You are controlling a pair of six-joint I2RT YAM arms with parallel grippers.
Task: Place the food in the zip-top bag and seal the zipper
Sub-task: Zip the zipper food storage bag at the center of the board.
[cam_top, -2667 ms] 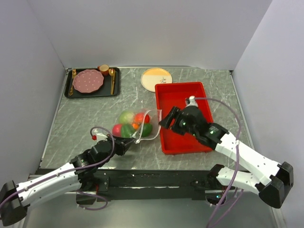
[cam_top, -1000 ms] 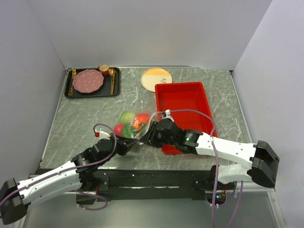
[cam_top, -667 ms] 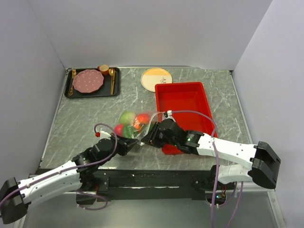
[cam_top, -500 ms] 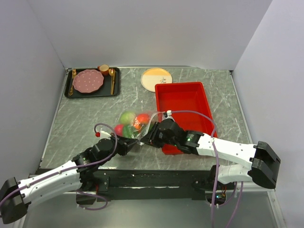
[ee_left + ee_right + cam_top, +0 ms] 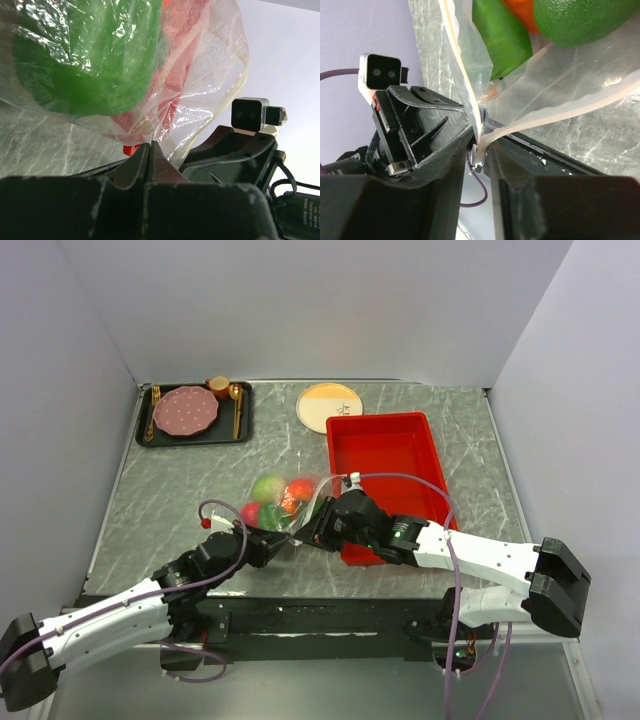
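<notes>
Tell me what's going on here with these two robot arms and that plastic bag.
Both arms are at the bag, which lies on the table beside the tray with the food already inside. The left gripper has its jaws shut on the bag's near edge. The right gripper has the zipper between its jaws; whether it is pinched yet is hard to tell. The mouth gapes, so the bag isn't sealed.

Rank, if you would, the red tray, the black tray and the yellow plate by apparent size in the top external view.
Largest: red tray
Next: black tray, though it sits farther away
Smallest: yellow plate
</notes>
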